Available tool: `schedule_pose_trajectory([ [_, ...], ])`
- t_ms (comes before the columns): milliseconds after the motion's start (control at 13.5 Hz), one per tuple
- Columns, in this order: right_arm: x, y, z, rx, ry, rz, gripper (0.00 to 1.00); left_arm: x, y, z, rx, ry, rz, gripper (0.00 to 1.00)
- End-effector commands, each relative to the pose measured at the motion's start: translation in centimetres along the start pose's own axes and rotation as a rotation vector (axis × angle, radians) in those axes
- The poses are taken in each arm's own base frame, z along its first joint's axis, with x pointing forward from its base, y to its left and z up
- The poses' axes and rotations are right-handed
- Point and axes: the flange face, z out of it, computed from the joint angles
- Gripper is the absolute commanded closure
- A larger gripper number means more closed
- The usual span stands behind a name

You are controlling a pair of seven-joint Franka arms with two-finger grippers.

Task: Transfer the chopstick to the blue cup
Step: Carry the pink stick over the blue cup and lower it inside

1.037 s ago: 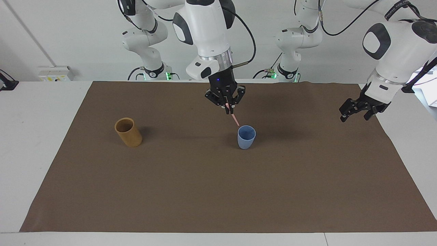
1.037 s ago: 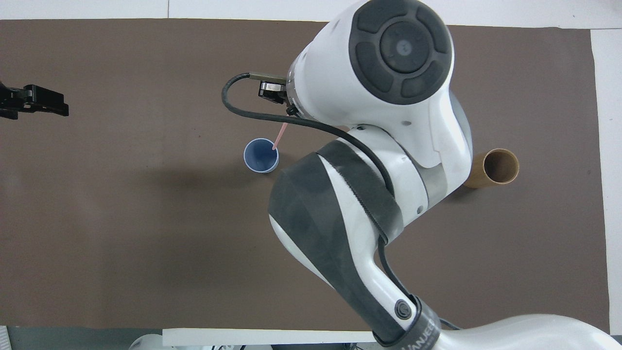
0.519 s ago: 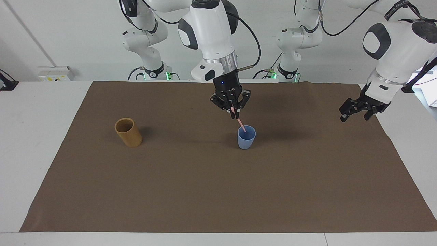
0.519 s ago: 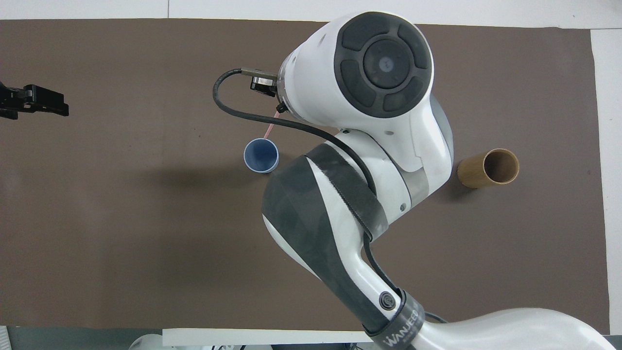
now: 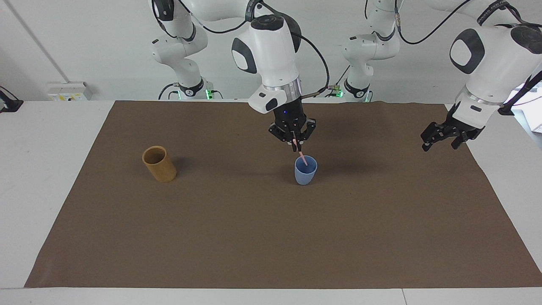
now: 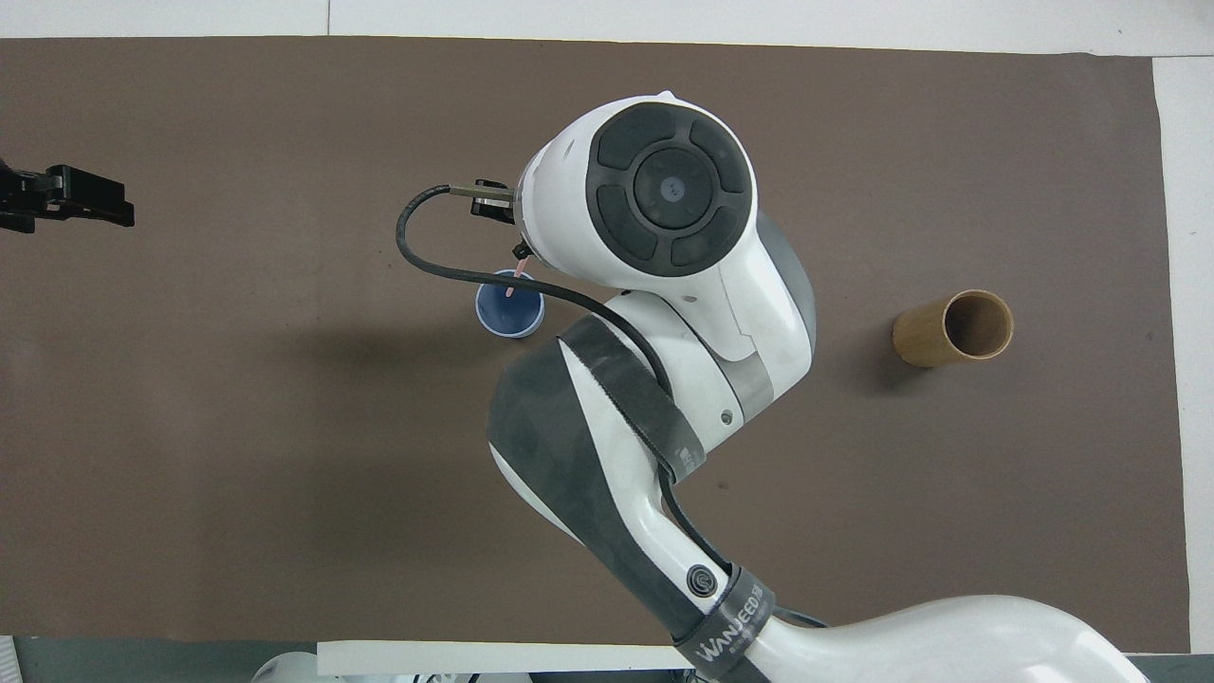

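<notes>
One thin, pale pink chopstick is pinched in the right gripper just above the blue cup, tilted, its lower tip inside the rim. The tan holder stands well apart from the cup. The left gripper waits spread wide.

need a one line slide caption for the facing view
Right gripper lowers a pink chopstick into the blue cup; left gripper waits open; tan holder stands apart.
</notes>
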Motion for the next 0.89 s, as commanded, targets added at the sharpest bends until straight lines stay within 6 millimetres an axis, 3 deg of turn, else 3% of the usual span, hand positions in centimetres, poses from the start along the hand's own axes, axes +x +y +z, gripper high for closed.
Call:
schedule_pose_trajectory([
  [0,-0.7,0.7,0.1,0.003,0.021,0.002,1.00,0.1,0.0,-0.3,0.017,-0.009,0.006,0.01],
  [444,-1.6,1.3,1.0,0.009,0.028,0.000,0.99,0.1,0.0,-0.3,0.017,-0.009,0.004,0.01],
  [667,-3.1,-0.1,2.0,0.019,0.022,-0.022,0.99,0.1,0.0,-0.3,0.017,-0.009,0.006,0.01],
  [815,-3.0,0.1,2.3,0.016,0.020,-0.022,0.99,0.1,0.0,-0.3,0.017,-0.008,0.006,0.01],
])
